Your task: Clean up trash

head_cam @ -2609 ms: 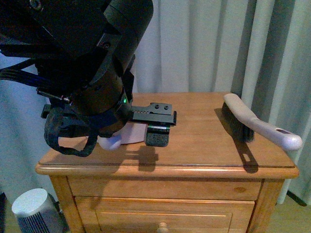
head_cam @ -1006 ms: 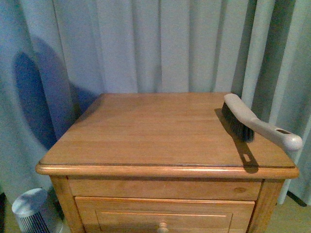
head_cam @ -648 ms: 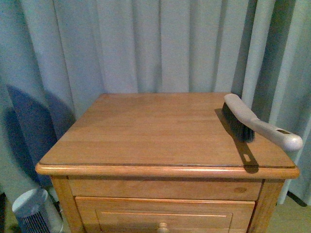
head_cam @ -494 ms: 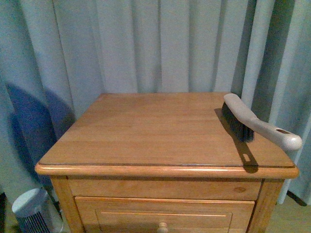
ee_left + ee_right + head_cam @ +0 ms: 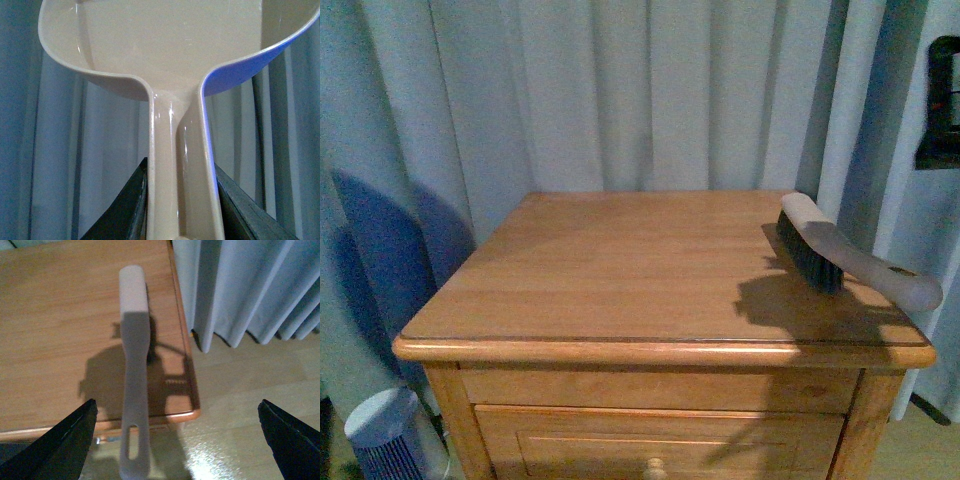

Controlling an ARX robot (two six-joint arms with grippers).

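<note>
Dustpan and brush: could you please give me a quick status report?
Left gripper shut on dustpan. Right gripper open above brush on table. No trash in view; nothing blocking the brush.

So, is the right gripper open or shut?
Open. The right gripper shows its fingers wide apart above the brush, holding nothing.

Wooden nightstand (image 5: 620, 270), centre of the frame, with a drawer (image 5: 660, 440) and round knob (image 5: 655, 467) at the lower edge. Pale pleated curtains (image 5: 620, 90) fill the backdrop. A ribbed white appliance (image 5: 385, 435) stands at lower left; pale floor (image 5: 930, 448) shows at lower right. Shadows fall on the left curtain and the tabletop's right side.
</note>
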